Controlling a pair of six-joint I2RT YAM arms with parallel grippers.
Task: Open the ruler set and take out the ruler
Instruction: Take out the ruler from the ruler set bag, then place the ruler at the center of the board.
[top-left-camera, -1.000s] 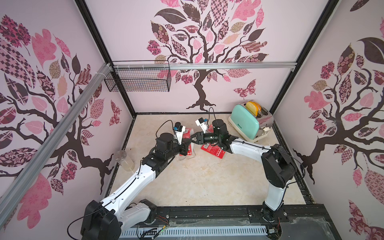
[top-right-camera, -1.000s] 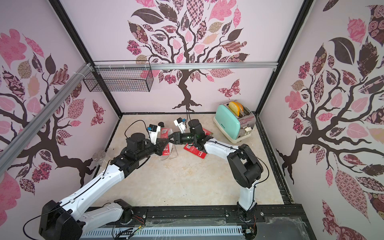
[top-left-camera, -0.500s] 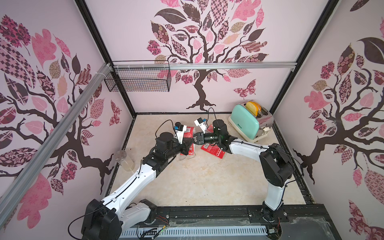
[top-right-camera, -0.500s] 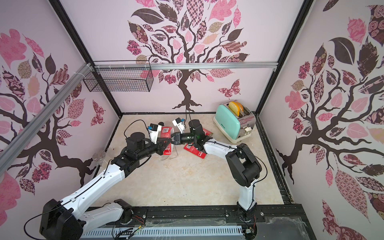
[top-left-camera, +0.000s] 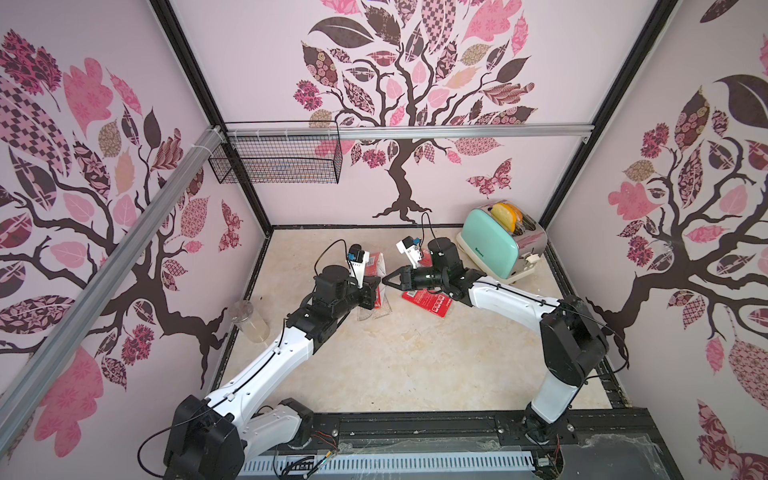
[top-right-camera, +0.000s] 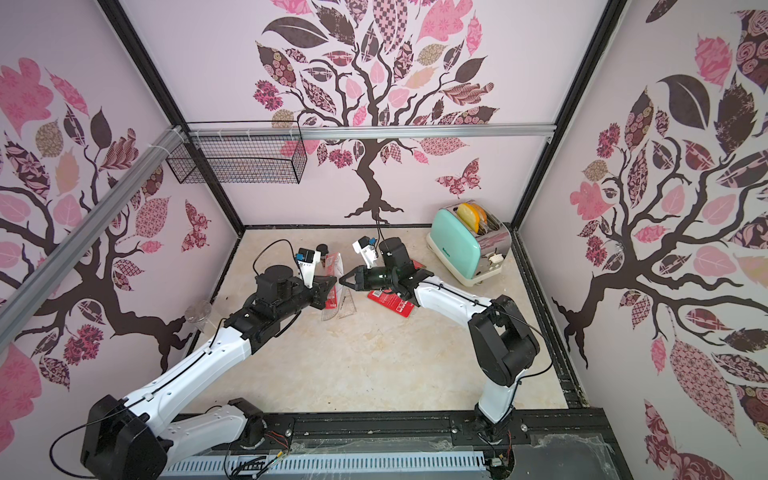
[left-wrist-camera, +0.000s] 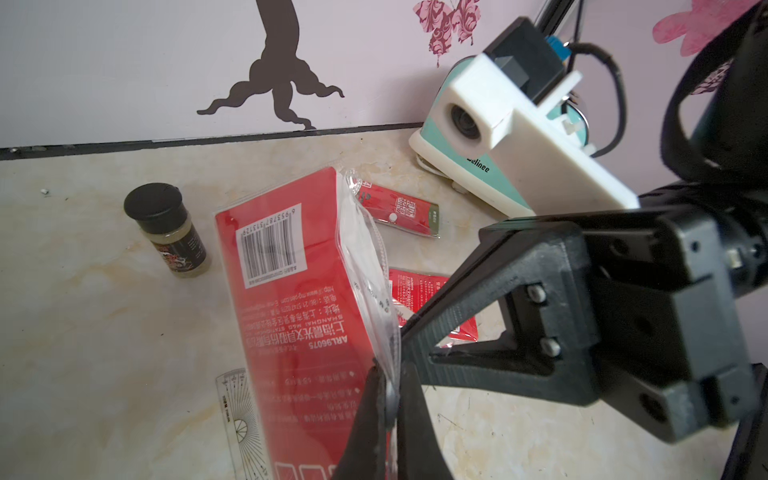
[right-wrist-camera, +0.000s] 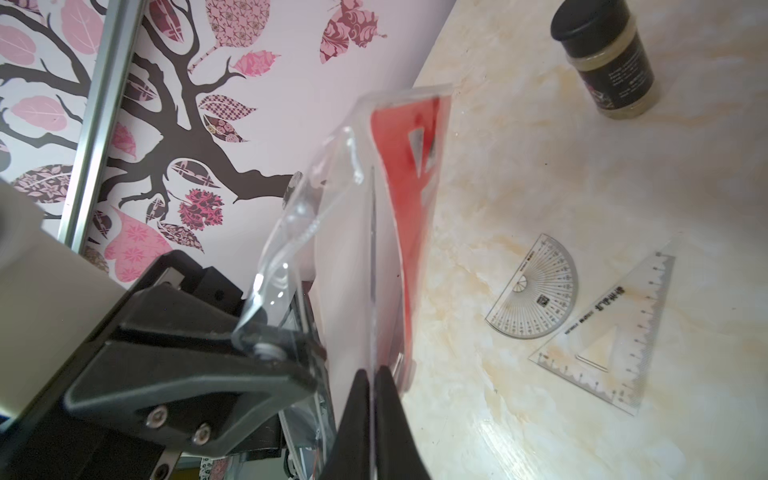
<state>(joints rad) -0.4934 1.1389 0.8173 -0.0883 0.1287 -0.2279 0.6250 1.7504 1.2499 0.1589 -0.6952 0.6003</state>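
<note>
The ruler set (left-wrist-camera: 291, 291) is a clear pouch with a red card inside, held upright above the table in both top views (top-left-camera: 374, 266) (top-right-camera: 332, 262). My left gripper (left-wrist-camera: 390, 390) is shut on the pouch's clear flap by its snap, also seen in the right wrist view (right-wrist-camera: 291, 349). My right gripper (right-wrist-camera: 372, 374) meets it tip to tip (top-left-camera: 384, 279) (top-right-camera: 341, 280). It is shut on a thin straight clear piece seen edge-on, the ruler (right-wrist-camera: 372, 270) by its look, which runs into the pouch's open mouth.
A clear protractor (right-wrist-camera: 536, 291) and a clear set square (right-wrist-camera: 615, 332) lie flat under the pouch. A red pack (top-left-camera: 428, 301) lies under the right arm. A black-capped jar (left-wrist-camera: 170, 228), a mint toaster (top-left-camera: 498, 241) and a clear cup (top-left-camera: 251, 322) stand nearby.
My right gripper shifted slightly right at the pouch's mouth and its jaws closed. The left gripper kept its hold and barely moved.
</note>
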